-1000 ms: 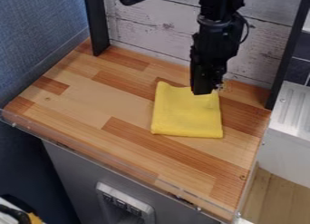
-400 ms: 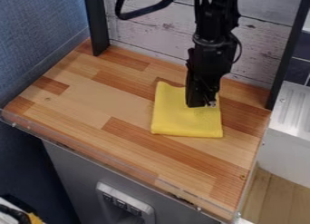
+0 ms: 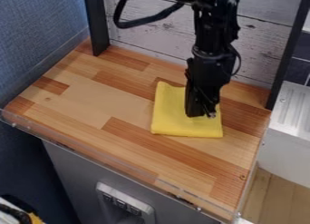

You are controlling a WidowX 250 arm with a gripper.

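My black gripper (image 3: 200,114) hangs from the top edge over the right half of a folded yellow cloth (image 3: 170,119). Its tip covers part of the cloth's right side; whether it touches the fabric I cannot tell. The cloth lies flat, roughly square, on the striped wooden counter (image 3: 84,98), right of the counter's middle.
Black posts (image 3: 97,23) rise at the counter's back left and back right, with a whitewashed plank wall (image 3: 151,28) between them. A clear strip (image 3: 91,150) edges the front. At right stands a white metal unit (image 3: 290,128); a blue padded panel (image 3: 39,28) is at left.
The gripper has moved down the view, from the cloth's back edge to over its right middle part. The cloth has not visibly moved.
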